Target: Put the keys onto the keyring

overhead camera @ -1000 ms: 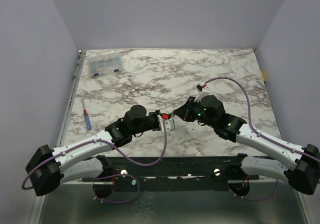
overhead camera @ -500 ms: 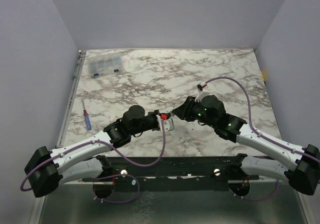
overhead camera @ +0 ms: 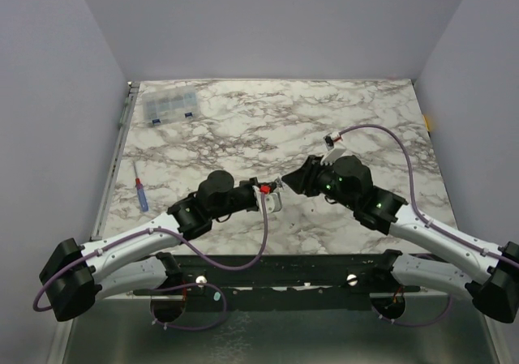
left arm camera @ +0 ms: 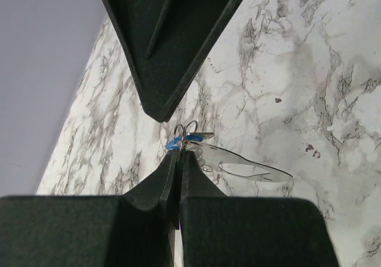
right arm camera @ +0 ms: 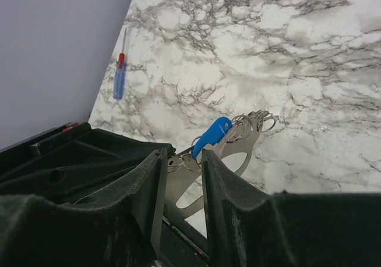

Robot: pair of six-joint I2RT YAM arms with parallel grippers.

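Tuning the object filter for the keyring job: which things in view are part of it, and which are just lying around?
In the job:
keyring with blue tag, pinched in the left tool
flat silver key beside it
right tool close by, fingers apart

Lying about:
blue-handled screwdriver, off to the left
clear compartment box, far left corner
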